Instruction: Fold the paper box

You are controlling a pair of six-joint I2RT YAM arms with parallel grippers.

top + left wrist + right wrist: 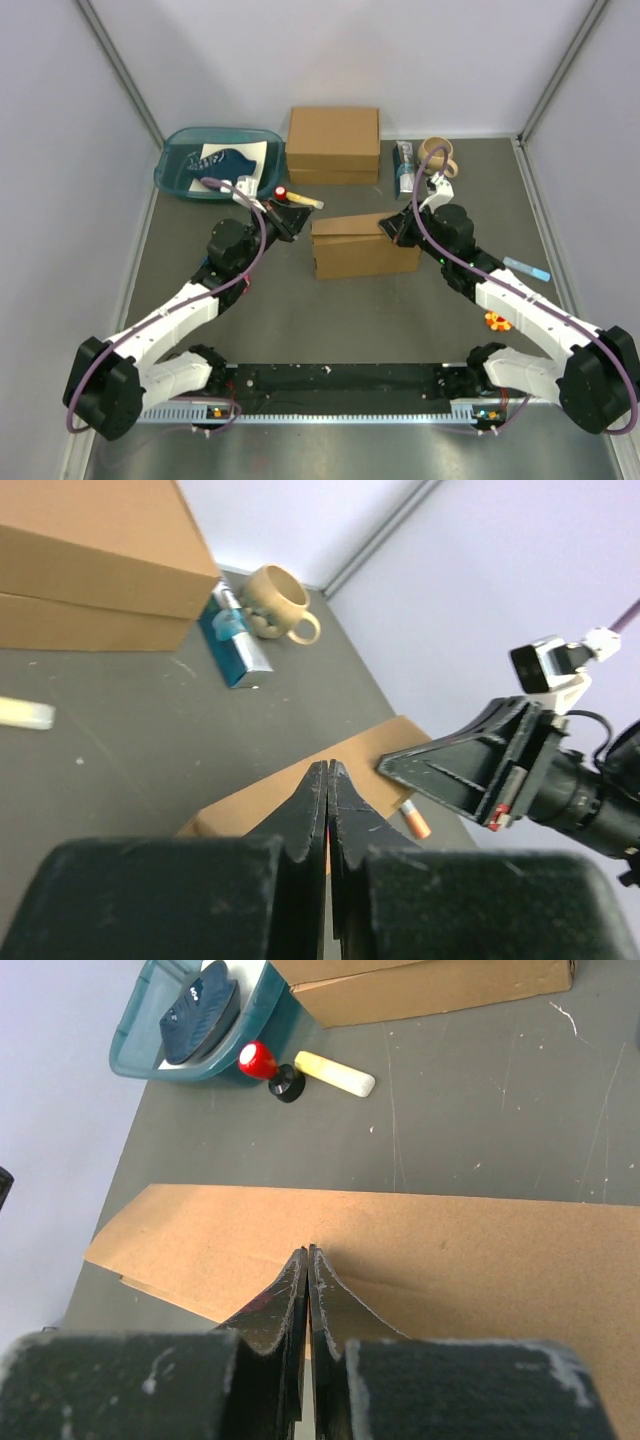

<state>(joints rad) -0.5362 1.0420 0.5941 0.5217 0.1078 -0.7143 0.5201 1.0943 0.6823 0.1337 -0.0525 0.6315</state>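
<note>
1. Two grippers are right by the paper box. The left gripper has its fingers pressed together with nothing between them. Its tip is over the left end of the box.
2. The right gripper has its fingers together too, and it holds nothing. Its tip is low over the flat top flap. I cannot tell if it touches.
3. The paper box sits in the middle of the table, between the two grippers. It is in front of the thicker cardboard box and well apart from the mug.
4. The box looks thin and light, so I think it will slide if pushed from one side only. It should bend easily along its crease lines. A hard pinch could dent it.
5. A good place to hold is the thin edge of a flap. The other gripper can press the box down.
</note>
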